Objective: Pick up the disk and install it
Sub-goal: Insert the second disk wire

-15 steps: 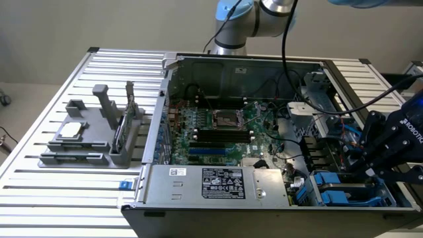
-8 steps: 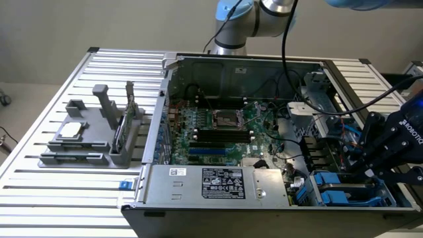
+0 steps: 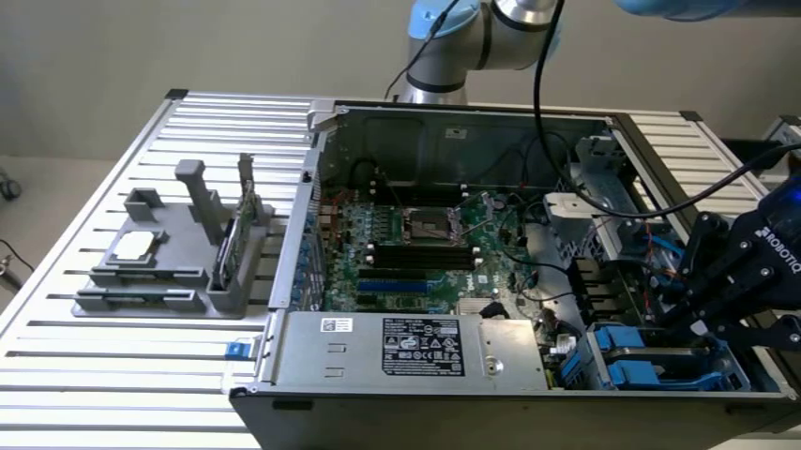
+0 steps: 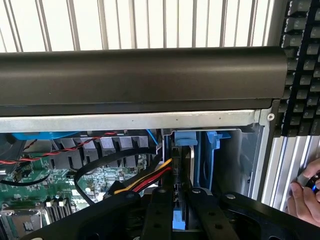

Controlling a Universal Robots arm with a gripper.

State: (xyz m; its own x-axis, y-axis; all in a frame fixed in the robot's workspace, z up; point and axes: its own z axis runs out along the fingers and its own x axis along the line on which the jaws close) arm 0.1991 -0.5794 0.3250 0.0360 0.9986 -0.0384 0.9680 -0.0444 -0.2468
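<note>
Green motherboard [image 3: 414, 253], blue carrier on the silver disk [image 3: 657, 361] — black gripper [image 3: 714, 323], grey tray [image 3: 163, 272], white-ribbed table [image 3: 75, 375], black-and-white label [image 3: 423, 347] on the grey box [image 3: 400, 352].

You see the black gripper [image 3: 716, 330] low over the drive bays at the exterior view's right corner of the open computer case [image 3: 438, 111], its fingers closed on the disk [image 3: 663, 361] with its blue carrier, while the grey tray [image 3: 163, 272] sits on the slatted table [image 3: 75, 375] to the left.
</note>
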